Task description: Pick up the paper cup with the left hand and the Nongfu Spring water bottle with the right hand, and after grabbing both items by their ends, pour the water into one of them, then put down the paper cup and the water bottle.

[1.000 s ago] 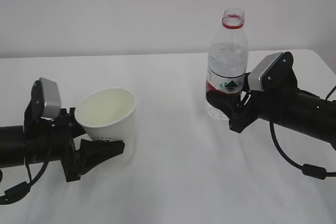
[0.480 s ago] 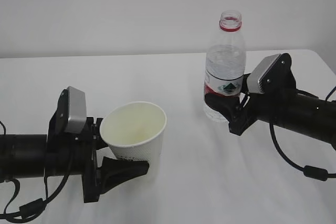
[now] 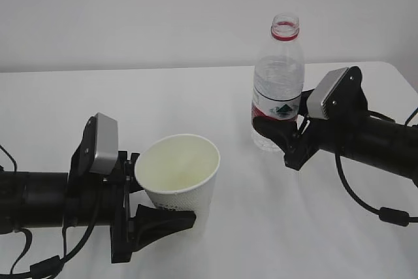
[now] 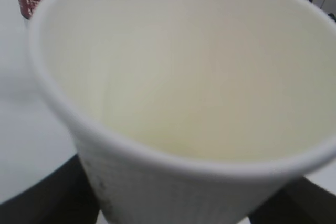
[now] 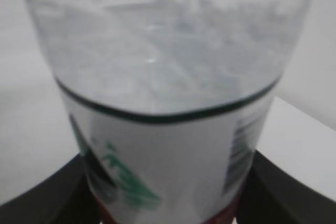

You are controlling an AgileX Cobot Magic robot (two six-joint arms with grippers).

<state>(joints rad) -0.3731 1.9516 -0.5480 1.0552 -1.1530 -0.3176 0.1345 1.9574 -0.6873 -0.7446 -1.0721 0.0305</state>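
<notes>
Compared with a second ago, the left hand [image 3: 147, 210] is carrying the paper cup [image 3: 177, 174] further toward the middle of the white table [image 3: 215, 96] and nearer the camera — the cup was sitting well to the left then and is now lying closer to the Nongfu Spring water bottle [image 3: 277, 83], though the two are still well apart. The bottle is shifting only slightly, a touch to the left, with the right hand [image 3: 277, 132] barely moving. The left fingers [image 3: 160, 220] are pinching the cup low on its wall, one on either side near the base, and the cup is tilting a little, its open mouth facing up and toward the camera. It is showing a white outside with faint dark print near the bottom and a cream inside [image 4: 189, 72]; the left wrist view is showing no liquid in it. The right fingers [image 3: 268, 125] are clamping the bottle at its lower part, around the red label with the green mountain logo [image 5: 118, 182]. The bottle is standing upright and uncapped, its red neck ring [image 3: 285, 33] at the top, with clear water [image 5: 157, 45] visible through the plastic above the label.
</notes>
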